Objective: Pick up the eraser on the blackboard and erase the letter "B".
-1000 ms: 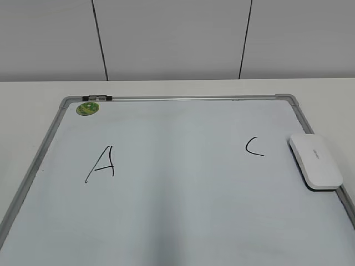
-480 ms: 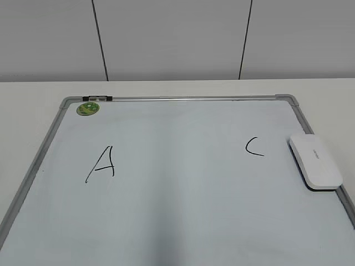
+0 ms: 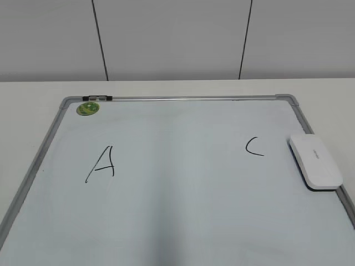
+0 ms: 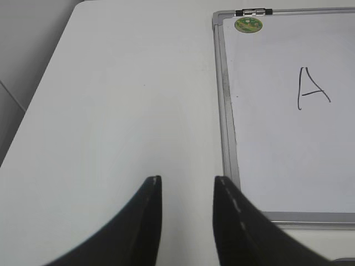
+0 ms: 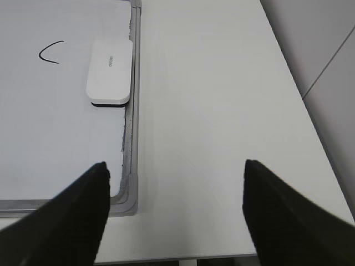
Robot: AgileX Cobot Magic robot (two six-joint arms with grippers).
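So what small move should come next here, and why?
Probably none for erasing: the blackboard shows only the "A" and "C", no "B". The eraser lies at the right frame, and both tools, right and left, hang over the table, holding nothing. Likely just stay parked.

Blackboard (image 3: 177,221) carried two handwritten black letters: "A" (image 3: 102,164) at left, "C" (image 3: 254,146) at right. Eraser (image 3: 315,160) bore small grey print, too small to read.
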